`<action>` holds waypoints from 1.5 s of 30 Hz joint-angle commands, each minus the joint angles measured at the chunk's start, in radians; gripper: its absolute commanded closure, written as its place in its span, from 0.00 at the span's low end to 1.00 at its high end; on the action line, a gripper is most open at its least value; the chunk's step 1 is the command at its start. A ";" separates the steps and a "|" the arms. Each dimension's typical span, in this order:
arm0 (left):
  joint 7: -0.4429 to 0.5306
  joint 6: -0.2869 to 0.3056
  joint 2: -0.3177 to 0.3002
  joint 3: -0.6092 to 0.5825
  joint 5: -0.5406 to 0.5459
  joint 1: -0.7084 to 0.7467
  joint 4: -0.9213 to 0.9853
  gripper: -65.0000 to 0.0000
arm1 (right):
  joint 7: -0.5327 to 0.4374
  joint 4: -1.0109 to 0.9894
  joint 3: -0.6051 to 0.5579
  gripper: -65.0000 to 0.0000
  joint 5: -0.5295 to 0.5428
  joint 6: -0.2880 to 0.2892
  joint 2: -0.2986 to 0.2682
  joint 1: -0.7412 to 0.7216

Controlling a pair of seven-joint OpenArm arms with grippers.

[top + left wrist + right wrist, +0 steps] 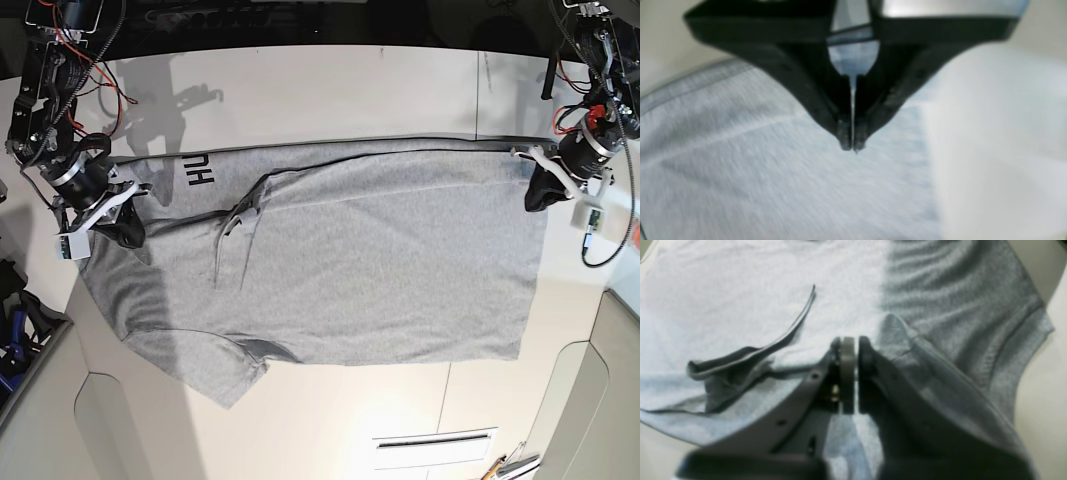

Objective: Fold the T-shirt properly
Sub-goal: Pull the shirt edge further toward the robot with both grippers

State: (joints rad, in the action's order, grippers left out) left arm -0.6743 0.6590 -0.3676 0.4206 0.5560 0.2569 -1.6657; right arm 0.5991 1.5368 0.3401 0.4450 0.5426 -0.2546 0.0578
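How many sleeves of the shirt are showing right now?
1: a sleeve sticks out at the near left of the T-shirt in the base view. The other may be folded under near the lettering.

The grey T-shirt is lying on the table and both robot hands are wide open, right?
Not quite. The T-shirt does lie on the table, but both hands are shut. The left wrist view shows the left hand closed; the right wrist view shows the right hand closed.

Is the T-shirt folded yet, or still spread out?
Partly folded. The T-shirt lies mostly flat on the table, with its far edge turned over, showing black lettering. One sleeve remains spread.
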 commanded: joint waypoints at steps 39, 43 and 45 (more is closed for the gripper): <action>-0.135 -0.103 -0.012 0.017 0.020 0.232 0.053 1.00 | 0.093 0.068 0.208 1.00 0.127 0.004 -0.017 0.408; -0.146 -0.085 -0.005 0.062 0.069 0.264 0.053 1.00 | 0.106 0.095 0.230 1.00 0.158 0.004 -0.017 0.449; -0.146 -0.065 0.003 0.084 0.085 0.268 0.053 1.00 | 0.106 0.110 0.236 1.00 0.166 0.004 -0.017 0.467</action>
State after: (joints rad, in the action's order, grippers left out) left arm -0.7635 0.6117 -0.3569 0.5026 0.6861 0.5083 -1.6142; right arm 0.7013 1.6321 0.5674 0.6056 0.5457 -0.2581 0.5190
